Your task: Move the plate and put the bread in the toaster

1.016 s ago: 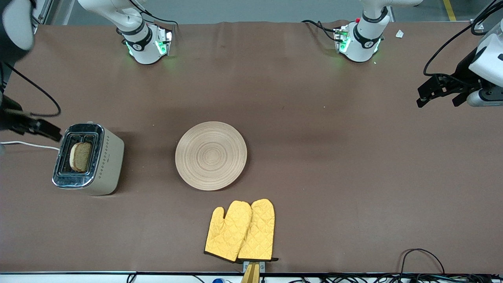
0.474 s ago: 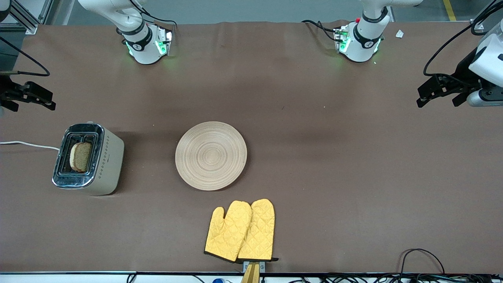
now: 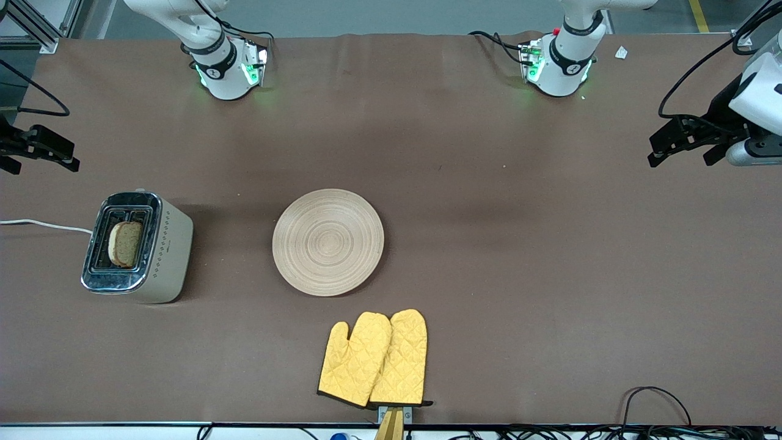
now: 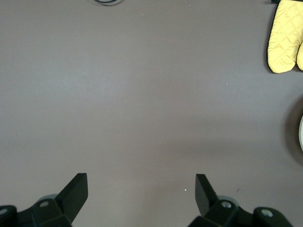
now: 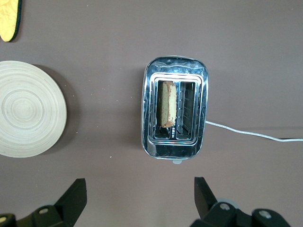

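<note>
**Inspector:** Where is the bread (image 3: 126,244)?

**Assistant:** Upright in one slot of the toaster (image 3: 135,247), at the middle left of the front view, white cord (image 3: 43,225) trailing off the edge.

**Inspector:** The plate (image 3: 328,242)?

**Assistant:** Flat on the counter (image 3: 519,275), centre frame; yellow oven mitts (image 3: 374,359) lie nearer the camera.

**Inspector:** The hands?

**Assistant:** Right hand (image 3: 36,148), at the left edge, is spread and empty. Left hand (image 3: 683,143), at the right edge, is likewise spread over bare counter.

table: brown cloth (image 3: 489,256) | floor: grey, yellow line (image 3: 698,15) | cables along edge (image 3: 654,403)
</note>
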Motion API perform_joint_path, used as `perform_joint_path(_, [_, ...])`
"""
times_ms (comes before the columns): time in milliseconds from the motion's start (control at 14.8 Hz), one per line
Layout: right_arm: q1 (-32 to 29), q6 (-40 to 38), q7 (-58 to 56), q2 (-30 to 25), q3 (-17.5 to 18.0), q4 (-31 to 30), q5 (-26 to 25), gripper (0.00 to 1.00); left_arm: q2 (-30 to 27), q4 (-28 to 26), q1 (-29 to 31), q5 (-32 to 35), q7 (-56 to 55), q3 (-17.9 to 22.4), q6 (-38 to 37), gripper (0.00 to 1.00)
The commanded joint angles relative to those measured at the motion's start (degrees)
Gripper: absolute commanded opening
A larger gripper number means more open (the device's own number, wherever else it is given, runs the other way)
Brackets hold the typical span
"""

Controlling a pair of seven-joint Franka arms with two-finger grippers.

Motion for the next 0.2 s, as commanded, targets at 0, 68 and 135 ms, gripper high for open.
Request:
perform_joint_path(0, [-2.43, 0.26, -0.79, -0.99, 1.87, -0.55, 1.28, 1.0, 0.22, 1.14, 0.23, -0.01, 0.2, 0.14, -0.79, 1.0])
perform_joint_path(68, [-2.26, 0.26, -0.79, -0.99, 1.87, -0.55, 1.28, 1.0, 0.22, 1.23, 0.24, -0.01, 0.11, 0.14, -0.79, 1.0])
perform_joint_path(135, [-2.08, 0.26, -0.7, -0.99, 1.87, -0.55, 1.28, 1.0, 0.22, 1.32, 0.15, 0.08, -0.15, 0.14, -0.79, 1.0])
